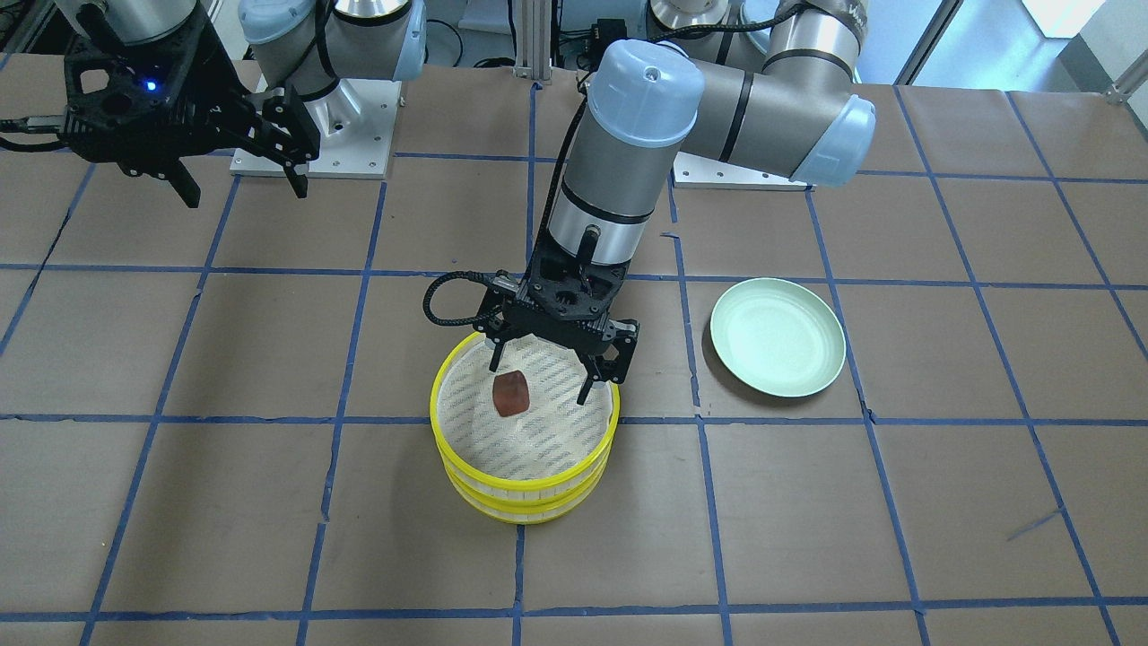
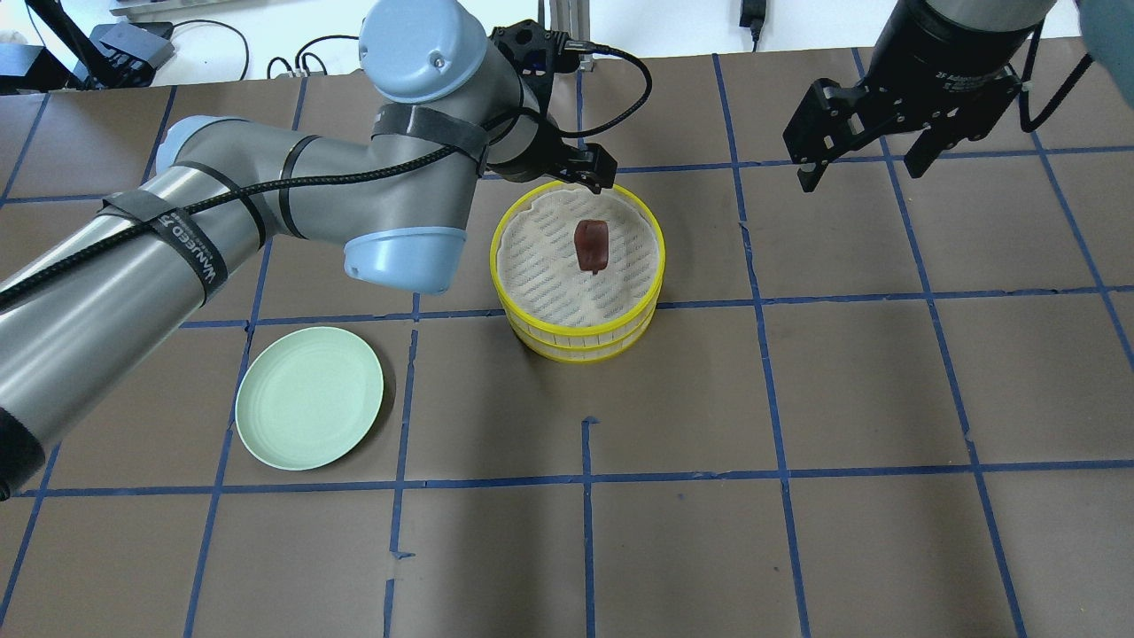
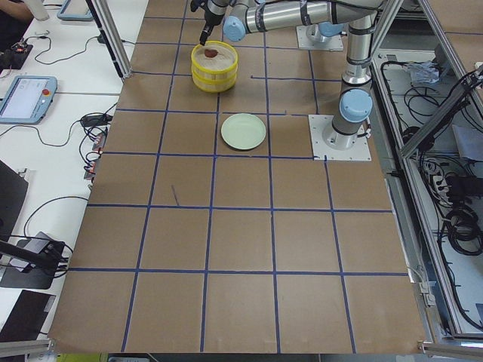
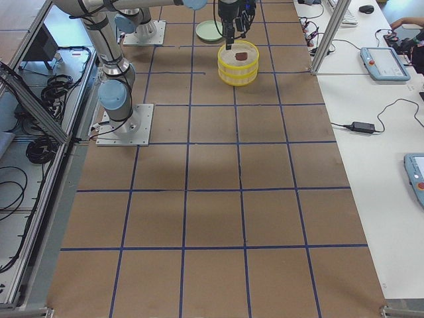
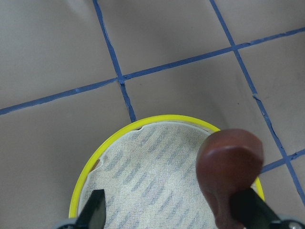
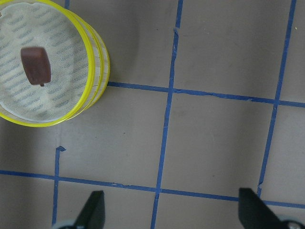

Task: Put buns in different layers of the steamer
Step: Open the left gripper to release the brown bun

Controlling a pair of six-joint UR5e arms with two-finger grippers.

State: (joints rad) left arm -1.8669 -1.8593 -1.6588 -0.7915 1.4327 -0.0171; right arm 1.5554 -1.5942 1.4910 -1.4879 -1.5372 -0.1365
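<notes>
Closest to the left wrist camera is the reddish-brown bun (image 5: pixel 231 167), looming large at about 4 o'clock in that view and hard up against the finger (image 5: pixel 255 214) on that side. Whether the two touch cannot be told.

The front-facing view is plainer. The left gripper (image 1: pixel 539 384) hangs over the steamer (image 1: pixel 529 499) with its jaws spread wide and nothing held. The bun is in the air above the whitish mesh of the top tray, between the two fingers and nearer the one on that view's left. In the overhead view the bun is a little toward 1 o'clock of the tray's centre.

Both yellow-rimmed trays are stacked one on the other on the brown table (image 1: pixel 269 359). In the overhead view a pale green plate (image 1: pixel 778 336) lies at about 8 o'clock of the steamer, well apart from it. The right gripper (image 1: pixel 242 193) hovers above the table at about 2 o'clock of the steamer in that view — jaws wide apart, empty.
</notes>
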